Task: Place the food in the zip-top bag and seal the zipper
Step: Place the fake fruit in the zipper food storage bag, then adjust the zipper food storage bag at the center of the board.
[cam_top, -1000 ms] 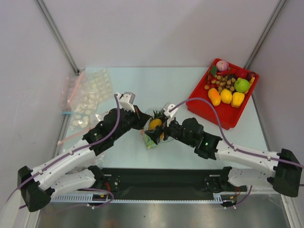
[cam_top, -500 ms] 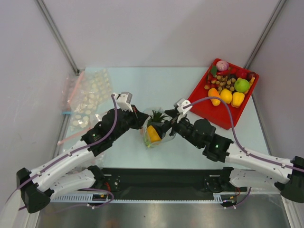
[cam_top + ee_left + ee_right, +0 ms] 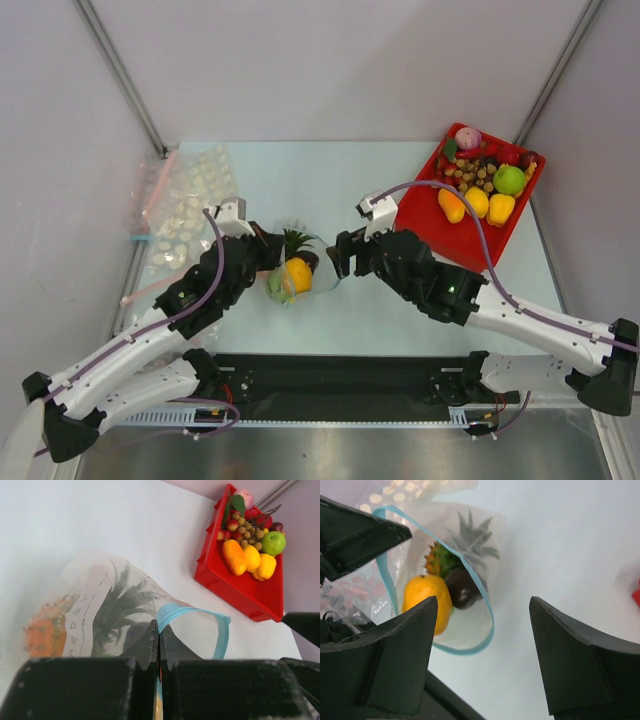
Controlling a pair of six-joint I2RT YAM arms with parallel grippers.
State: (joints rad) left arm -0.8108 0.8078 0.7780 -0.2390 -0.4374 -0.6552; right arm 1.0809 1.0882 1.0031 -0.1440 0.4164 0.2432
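Note:
The clear zip-top bag (image 3: pixel 293 262) is held upright between the arms, its mouth open upward. Inside it are the orange pineapple (image 3: pixel 297 275) with green leaves, a green fruit (image 3: pixel 275 285) and a dark piece (image 3: pixel 461 591). My left gripper (image 3: pixel 268 248) is shut on the bag's light-blue zipper (image 3: pixel 192 611) at the mouth's left end, and its closed tips (image 3: pixel 158 630) pinch the strip. My right gripper (image 3: pixel 340 255) is open and empty just right of the mouth. In the right wrist view it (image 3: pixel 482 602) frames the open mouth and the pineapple (image 3: pixel 422 602).
A red tray (image 3: pixel 470 240) with more toy food, including a green apple (image 3: pixel 509 179) and yellow pieces, stands at the back right. A pile of clear bags with pink strips (image 3: pixel 185 200) lies at the left. Slanted frame poles stand at both sides.
The right gripper has come out of the bag, open, leaving the pineapple inside. The left gripper has drawn the bag to the left by its strip.

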